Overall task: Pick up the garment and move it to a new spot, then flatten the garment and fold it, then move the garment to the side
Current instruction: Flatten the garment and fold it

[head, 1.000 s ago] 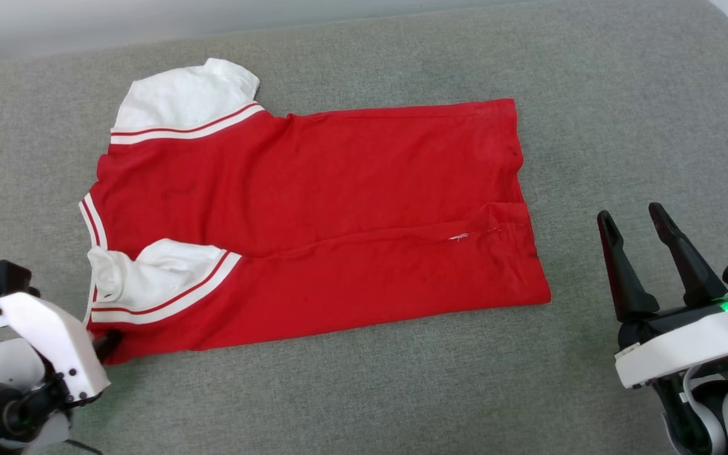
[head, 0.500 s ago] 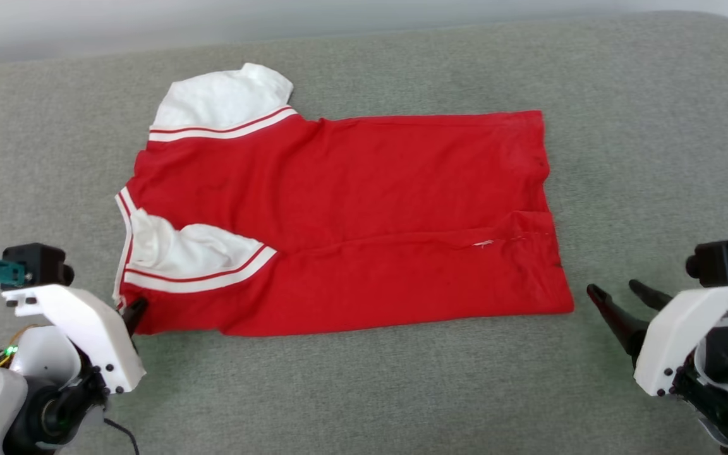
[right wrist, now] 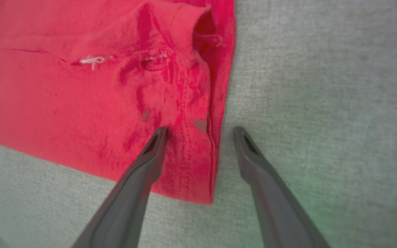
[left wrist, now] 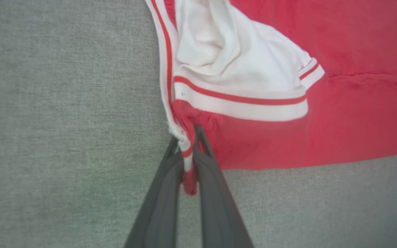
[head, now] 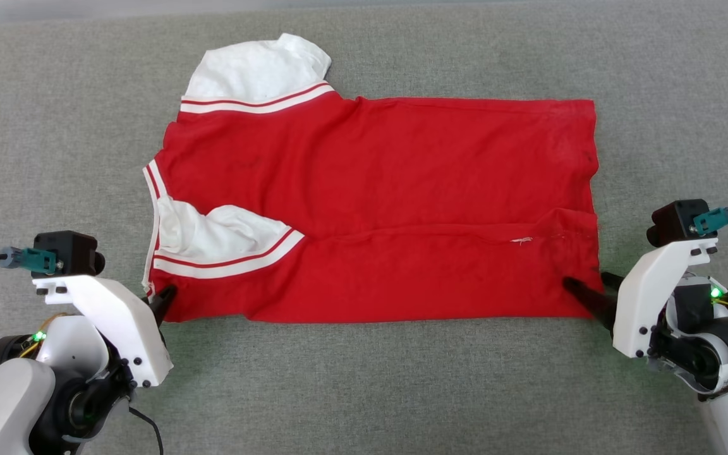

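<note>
The garment point(head: 402, 183), a red jersey with white sleeves and striped trim, lies spread on the grey padded surface point(head: 364, 392), its near long side folded over onto itself. At its near left corner, my left gripper point(head: 163, 297) is shut on the fabric. In the left wrist view the garment point(left wrist: 322, 131) has its striped corner pinched between the two fingers of my left gripper point(left wrist: 187, 148). My right gripper point(head: 586, 282) is open at the near right corner. In the right wrist view it point(right wrist: 200, 132) straddles the hem of the garment point(right wrist: 81, 93): one finger on the red cloth, the other on the grey surface.
The grey padded surface stretches all around the garment. A pale wall strip point(head: 86, 9) runs along its far edge at the upper left. Both white forearms sit low at the near corners of the head view.
The head view has shifted. My left gripper has closed on the garment's near left corner. My right gripper has come down, open, from off to the right onto the near right corner.
</note>
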Available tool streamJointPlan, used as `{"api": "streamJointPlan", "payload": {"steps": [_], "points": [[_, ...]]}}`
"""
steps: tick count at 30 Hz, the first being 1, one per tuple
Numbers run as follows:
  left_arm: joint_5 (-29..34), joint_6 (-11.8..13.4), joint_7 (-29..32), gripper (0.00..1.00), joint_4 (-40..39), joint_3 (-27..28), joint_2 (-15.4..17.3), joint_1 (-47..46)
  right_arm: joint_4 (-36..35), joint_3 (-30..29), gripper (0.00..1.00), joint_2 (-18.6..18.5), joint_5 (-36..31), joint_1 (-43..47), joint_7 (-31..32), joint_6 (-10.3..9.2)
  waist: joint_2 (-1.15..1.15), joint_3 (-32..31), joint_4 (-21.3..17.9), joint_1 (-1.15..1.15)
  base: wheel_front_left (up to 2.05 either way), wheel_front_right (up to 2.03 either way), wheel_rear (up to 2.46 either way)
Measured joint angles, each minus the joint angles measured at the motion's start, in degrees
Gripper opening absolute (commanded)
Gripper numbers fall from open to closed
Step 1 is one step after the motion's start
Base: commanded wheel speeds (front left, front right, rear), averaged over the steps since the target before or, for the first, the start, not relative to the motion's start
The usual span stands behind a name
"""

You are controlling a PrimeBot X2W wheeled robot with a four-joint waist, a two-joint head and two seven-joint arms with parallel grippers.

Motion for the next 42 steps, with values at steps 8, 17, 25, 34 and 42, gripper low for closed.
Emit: {"api": "streamJointPlan", "payload": {"steps": [8, 17, 25, 34, 42], "points": [[-0.55, -1.07, -0.81, 0.00, 1.13, -0.13, -0.59, -0.03, 1.64, 1.75, 0.00, -0.96, 0.53, -0.86, -0.70, 0.01, 0.00, -1.80, 0.12, 0.00, 0.00, 0.00, 0.00], [-2.13, -1.53, -2.83, 0.00, 1.87, 0.49, -1.78, 2.81, 0.69, 2.04, 0.00, -2.13, 0.69, 0.54, -1.19, 0.01, 0.00, -6.81, 0.31, 0.00, 0.00, 0.00, 0.00], [-3.46, -0.37, -4.19, 0.00, 0.76, 1.21, -1.31, 9.19, -2.19, -0.09, 0.00, -2.15, 0.73, 5.97, 1.45, 0.01, 0.00, -12.29, 0.61, 0.00, 0.00, 0.00, 0.00], [-4.01, -0.41, -6.62, 1.00, 4.36, -0.05, -4.70, 12.00, -3.83, -3.02, 1.00, -0.12, -0.86, 11.63, 0.08, 0.01, 0.00, -13.14, 0.51, 0.00, 0.00, 0.00, 0.00], [0.44, 0.04, -16.52, 1.00, 7.57, 2.91, -6.34, 8.19, -9.33, -3.41, 1.00, -0.24, -4.60, 12.60, -16.82, 0.01, 0.00, -12.86, -0.84, 0.00, 0.00, 0.00, 0.00]]}}
